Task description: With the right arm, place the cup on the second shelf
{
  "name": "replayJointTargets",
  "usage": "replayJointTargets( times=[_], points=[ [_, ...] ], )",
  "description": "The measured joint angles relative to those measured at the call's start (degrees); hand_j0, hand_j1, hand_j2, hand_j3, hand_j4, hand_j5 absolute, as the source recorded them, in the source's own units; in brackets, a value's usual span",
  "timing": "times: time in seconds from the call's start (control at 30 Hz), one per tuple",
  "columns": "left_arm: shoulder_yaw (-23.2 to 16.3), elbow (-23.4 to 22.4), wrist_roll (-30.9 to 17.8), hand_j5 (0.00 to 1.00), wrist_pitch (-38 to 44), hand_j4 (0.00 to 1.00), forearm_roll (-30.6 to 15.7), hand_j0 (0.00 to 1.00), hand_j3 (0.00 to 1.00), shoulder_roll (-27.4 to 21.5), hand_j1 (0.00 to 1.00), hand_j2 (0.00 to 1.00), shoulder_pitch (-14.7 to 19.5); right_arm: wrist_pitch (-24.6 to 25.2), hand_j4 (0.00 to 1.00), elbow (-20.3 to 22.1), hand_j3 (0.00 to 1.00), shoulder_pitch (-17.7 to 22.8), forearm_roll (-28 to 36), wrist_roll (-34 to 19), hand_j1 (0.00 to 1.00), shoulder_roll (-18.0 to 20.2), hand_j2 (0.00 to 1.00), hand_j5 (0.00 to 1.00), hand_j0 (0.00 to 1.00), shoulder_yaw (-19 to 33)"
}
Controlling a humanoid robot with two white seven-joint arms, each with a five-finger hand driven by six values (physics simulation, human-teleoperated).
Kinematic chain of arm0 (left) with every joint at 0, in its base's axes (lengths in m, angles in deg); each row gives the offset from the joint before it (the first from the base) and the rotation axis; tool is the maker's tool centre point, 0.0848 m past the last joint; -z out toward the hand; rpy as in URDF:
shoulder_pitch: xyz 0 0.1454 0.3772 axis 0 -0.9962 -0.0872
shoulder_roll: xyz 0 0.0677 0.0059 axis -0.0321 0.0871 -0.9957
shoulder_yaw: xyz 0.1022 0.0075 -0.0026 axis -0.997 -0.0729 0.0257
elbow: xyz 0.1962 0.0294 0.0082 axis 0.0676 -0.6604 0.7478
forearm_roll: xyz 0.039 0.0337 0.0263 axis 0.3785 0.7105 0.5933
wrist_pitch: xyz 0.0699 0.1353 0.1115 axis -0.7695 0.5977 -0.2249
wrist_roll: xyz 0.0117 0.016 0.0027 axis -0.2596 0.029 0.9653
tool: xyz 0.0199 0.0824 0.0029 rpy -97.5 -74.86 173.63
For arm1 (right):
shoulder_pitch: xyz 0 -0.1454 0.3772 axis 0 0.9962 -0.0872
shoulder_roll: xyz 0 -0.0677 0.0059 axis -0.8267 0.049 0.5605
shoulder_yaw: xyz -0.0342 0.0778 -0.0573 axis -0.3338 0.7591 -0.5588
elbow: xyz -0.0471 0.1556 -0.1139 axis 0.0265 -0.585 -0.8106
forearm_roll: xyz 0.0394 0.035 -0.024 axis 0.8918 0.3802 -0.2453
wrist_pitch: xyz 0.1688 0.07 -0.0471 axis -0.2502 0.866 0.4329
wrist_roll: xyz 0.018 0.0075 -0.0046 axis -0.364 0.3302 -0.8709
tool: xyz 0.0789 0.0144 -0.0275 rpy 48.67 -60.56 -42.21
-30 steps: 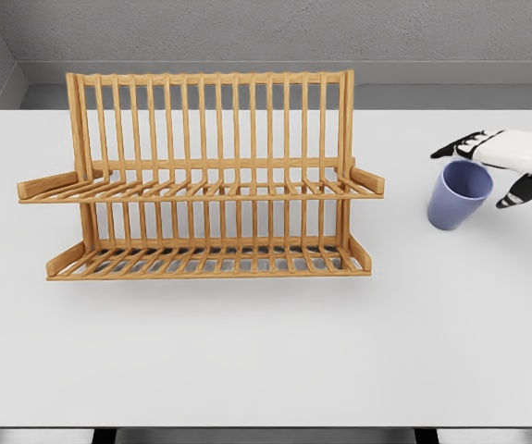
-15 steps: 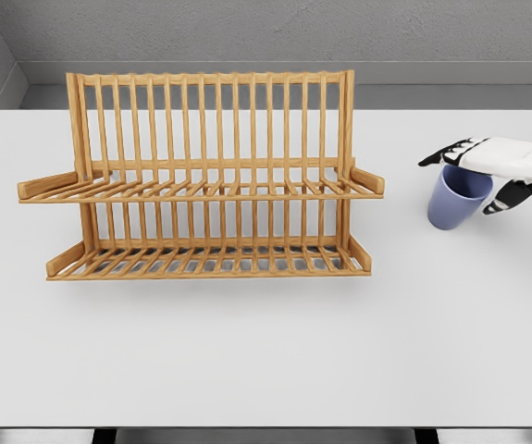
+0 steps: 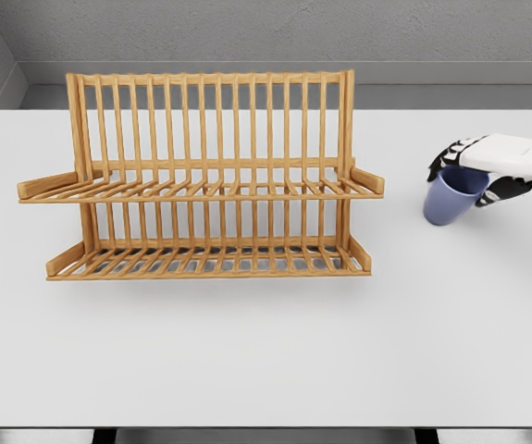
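A blue cup (image 3: 447,200) stands at the right of the white table, tilted with its mouth leaning toward the right. My right hand (image 3: 474,168) reaches in from the right edge and its dark fingers are curled over the cup's rim, gripping it from above. The wooden two-tier dish rack (image 3: 205,180) stands to the left of the cup, with an upper slatted shelf (image 3: 201,190) and a lower shelf (image 3: 208,261), both bare. The left arm does not show.
The white table (image 3: 266,351) spreads out in front of the rack. A grey wall runs behind the table's far edge.
My right hand has closed down onto the cup's rim and shifted slightly left. The cup has tipped and moved a little leftward and up.
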Motion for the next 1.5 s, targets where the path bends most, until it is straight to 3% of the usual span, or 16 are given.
replayJointTargets(
  times=[0.5, 0.9, 1.27, 1.5],
  points=[
    [0.0, 0.0, 0.0, 1.0, 0.0, 1.0, 0.0, 1.0, 1.0, 0.0, 1.0, 1.0, 0.0, -0.1, 0.65, 7.7, 0.65, -2.5, 0.1, 0.0, 0.65, 0.6, 0.65, 0.65, 0.65, 2.7],
    [0.0, 0.0, 0.0, 1.0, 0.0, 1.0, 0.0, 1.0, 1.0, 0.0, 1.0, 1.0, 0.0, -0.1, 0.64, 16.0, 0.64, -2.7, 0.0, 0.0, 0.64, 1.1, 0.64, 0.64, 0.64, 8.8],
    [0.0, 0.0, 0.0, 1.0, 0.0, 1.0, 0.0, 1.0, 1.0, 0.0, 1.0, 1.0, 0.1, -0.7, 0.64, 24.5, 0.64, -3.3, 0.1, 0.0, 0.64, 1.6, 0.64, 0.64, 0.64, 9.4],
    [0.0, 0.0, 0.0, 1.0, 0.0, 1.0, 0.0, 1.0, 1.0, 0.0, 1.0, 1.0, 0.1, -1.8, 0.64, 26.0, 0.64, -3.5, 0.1, 0.0, 0.64, 0.9, 0.64, 0.64, 0.64, 8.8]
  ],
)
